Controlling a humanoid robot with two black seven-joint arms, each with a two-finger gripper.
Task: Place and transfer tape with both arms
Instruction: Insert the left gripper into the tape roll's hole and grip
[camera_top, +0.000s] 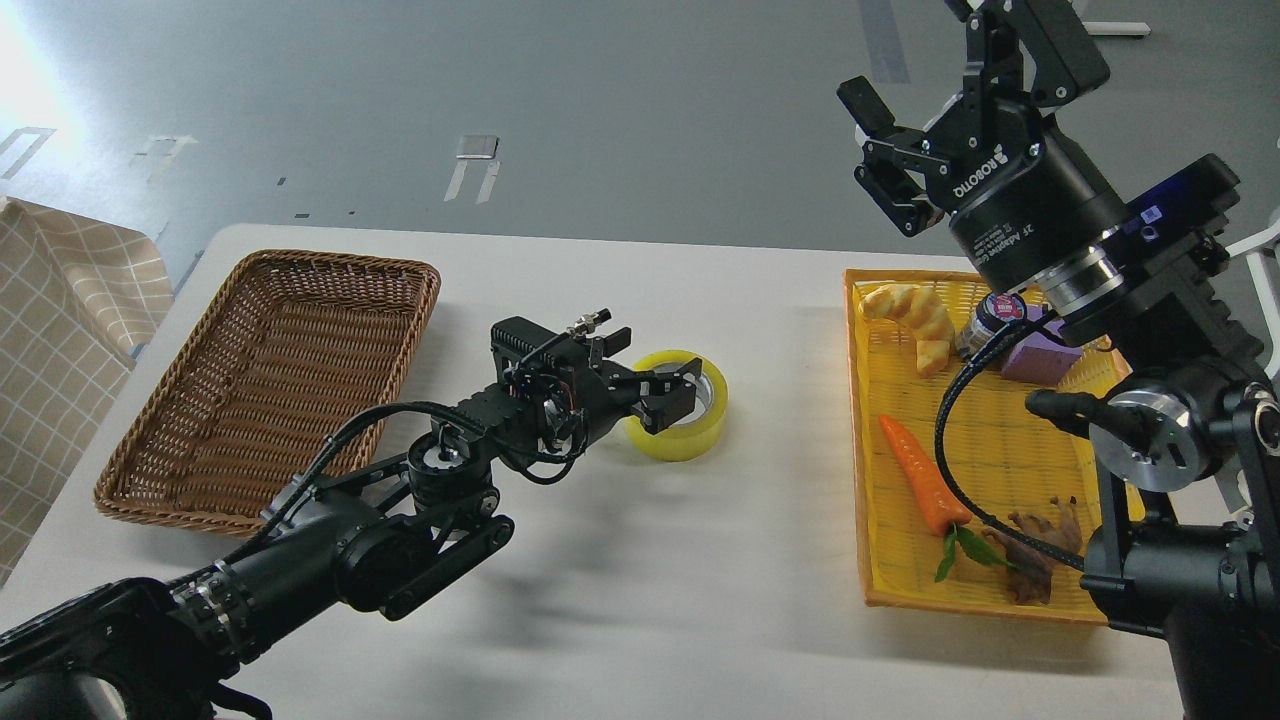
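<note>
The tape (683, 405) lies flat on the white table (640, 560), between the wicker basket (270, 380) and the yellow tray (975, 450). The left gripper (672, 392) straddles its near wall—grip unconfirmed, cannot tell. The right gripper (880, 160) hangs released; the basket is empty—placement remains.

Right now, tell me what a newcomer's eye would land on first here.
The yellow tape roll at the middle of the white table stands out, with the left tool at its near rim; whether it grips is unclear. The right tool hangs open high above the yellow tray, which holds a carrot and bread. An empty brown wicker basket sits at left.
</note>
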